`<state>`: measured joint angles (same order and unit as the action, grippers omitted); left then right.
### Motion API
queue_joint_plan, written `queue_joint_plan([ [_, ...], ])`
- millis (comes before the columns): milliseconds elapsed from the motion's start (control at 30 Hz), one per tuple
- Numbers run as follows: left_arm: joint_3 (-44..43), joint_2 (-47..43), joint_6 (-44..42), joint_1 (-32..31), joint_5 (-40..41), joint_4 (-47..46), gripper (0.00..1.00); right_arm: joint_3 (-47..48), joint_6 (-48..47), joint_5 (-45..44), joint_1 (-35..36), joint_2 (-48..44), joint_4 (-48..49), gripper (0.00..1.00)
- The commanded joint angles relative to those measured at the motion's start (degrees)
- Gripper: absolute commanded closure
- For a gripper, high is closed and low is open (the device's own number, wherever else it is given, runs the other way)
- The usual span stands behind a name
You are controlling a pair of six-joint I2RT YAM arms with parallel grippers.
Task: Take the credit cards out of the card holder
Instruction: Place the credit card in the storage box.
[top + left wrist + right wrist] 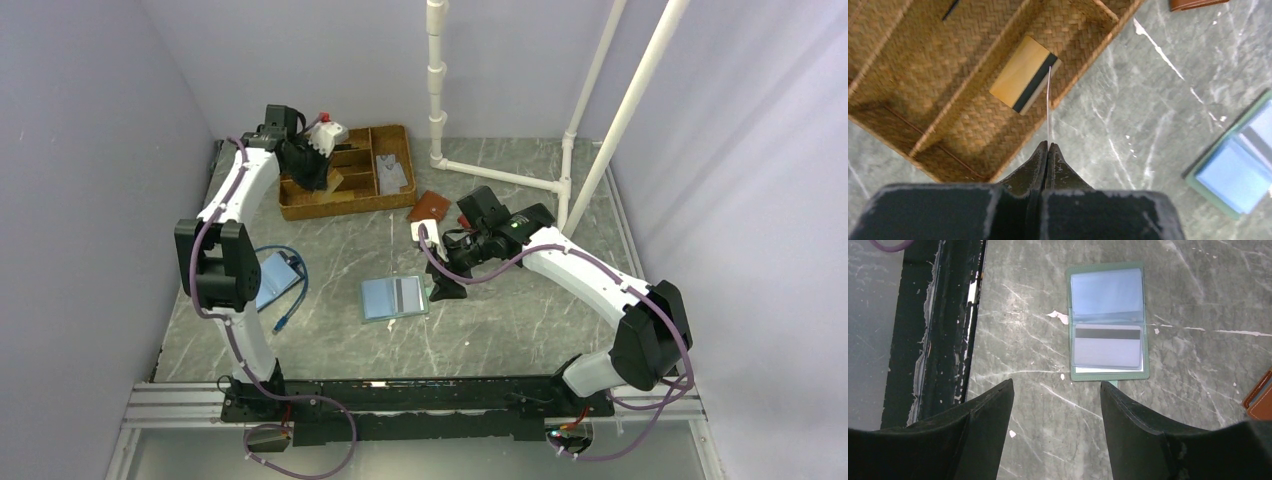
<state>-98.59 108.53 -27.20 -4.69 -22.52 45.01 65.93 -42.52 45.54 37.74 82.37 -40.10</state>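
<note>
Over the far tray [948, 75], left hand [1048, 145] pinches a card [1049, 105]; right hand [1057, 390] hangs spread beside the open holder [1109, 375].

Lab cell: plain walls [90, 150], PVC frame [437, 90].

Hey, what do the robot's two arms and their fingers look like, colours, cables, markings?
The left arm and right arm have white links joined by boxy black joint housings, with purple cables running along them. A green light glows near the right wrist. The left fingers and right fingers are matte black tapered wedges.
</note>
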Motion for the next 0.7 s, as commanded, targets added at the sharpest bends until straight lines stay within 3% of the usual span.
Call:
queue_joint_plan([
  [0, -5.8, 2.4, -9.6, -0.6, 1.0, 0.8, 1.00, 1.3, -1.2, 2.2, -0.2, -0.5, 0.1, 0.33],
  [367, -13.6, 10.8, -13.1, -1.4, 1.2, 2.0, 1.00, 1.5, -1.9, 2.4, -0.2, 0.6, -0.6, 0.33],
  [667, -16.0, 15.0, -16.7, -1.5, -4.2, 4.9, 1.00, 1.5, -2.0, 2.4, -0.3, 1.0, -0.7, 0.34],
])
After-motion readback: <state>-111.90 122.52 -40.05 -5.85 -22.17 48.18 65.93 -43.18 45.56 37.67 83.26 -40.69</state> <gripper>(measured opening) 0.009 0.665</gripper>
